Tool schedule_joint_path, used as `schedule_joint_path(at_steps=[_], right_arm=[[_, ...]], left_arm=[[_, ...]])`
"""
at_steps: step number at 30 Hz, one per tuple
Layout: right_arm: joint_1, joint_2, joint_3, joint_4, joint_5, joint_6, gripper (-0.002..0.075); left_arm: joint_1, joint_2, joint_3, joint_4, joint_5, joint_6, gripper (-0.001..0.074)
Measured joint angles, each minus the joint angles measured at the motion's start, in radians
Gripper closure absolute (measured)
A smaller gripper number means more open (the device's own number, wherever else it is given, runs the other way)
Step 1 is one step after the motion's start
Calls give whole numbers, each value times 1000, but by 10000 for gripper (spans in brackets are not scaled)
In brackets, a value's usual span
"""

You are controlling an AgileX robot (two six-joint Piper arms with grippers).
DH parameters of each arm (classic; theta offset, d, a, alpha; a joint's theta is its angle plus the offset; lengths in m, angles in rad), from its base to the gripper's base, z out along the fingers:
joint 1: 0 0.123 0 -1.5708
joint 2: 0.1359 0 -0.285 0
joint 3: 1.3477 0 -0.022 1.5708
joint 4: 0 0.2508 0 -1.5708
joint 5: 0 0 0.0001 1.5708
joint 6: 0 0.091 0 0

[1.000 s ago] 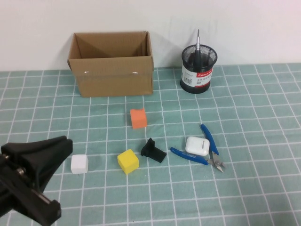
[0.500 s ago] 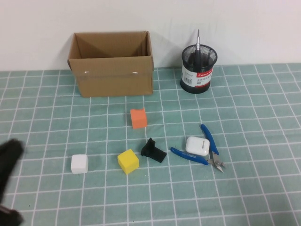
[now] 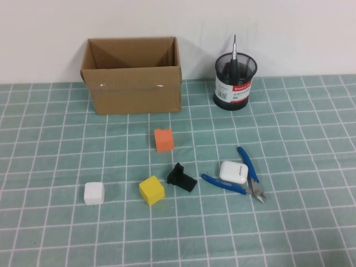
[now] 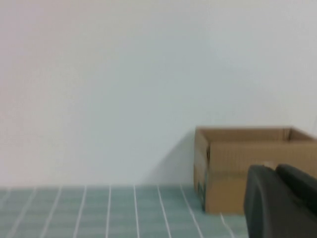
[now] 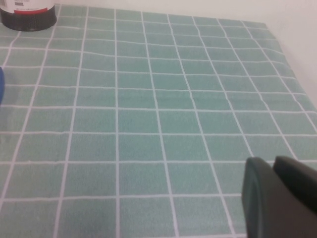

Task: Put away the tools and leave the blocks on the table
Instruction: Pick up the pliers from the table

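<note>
The slim black-handled screwdriver (image 3: 233,58) stands upright in a black mesh pen cup (image 3: 234,89) at the back right. The blue-handled pliers (image 3: 246,162) lie on the teal grid table (image 3: 311,139) at the right, handles spread around a white earbud case (image 3: 233,172). The orange block (image 3: 163,139), yellow block (image 3: 151,190) and white block (image 3: 94,193) sit on the table. Neither gripper shows in the high view. The left gripper (image 4: 275,169) is shut and empty, well above the table, facing the box. The right gripper (image 5: 273,161) is shut and empty above bare table.
An open cardboard box (image 3: 132,83) stands at the back left, also in the left wrist view (image 4: 247,163). A small black bracket (image 3: 181,178) lies between the yellow block and the pliers. The pen cup's base (image 5: 27,12) shows in the right wrist view.
The left arm, which filled the near left corner of the high view, has pulled back out of that view. The objects on the table have not moved.
</note>
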Motion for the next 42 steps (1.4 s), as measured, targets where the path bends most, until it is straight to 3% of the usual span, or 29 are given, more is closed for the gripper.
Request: schedule_joint_path(at_steps=[15, 42], right_arm=[[0, 0, 0, 0, 0, 0, 734], [0, 0, 0, 0, 0, 0, 734]], left_arm=[[2, -1, 5, 0, 430, -15, 734], [2, -1, 5, 0, 437, -15, 734]])
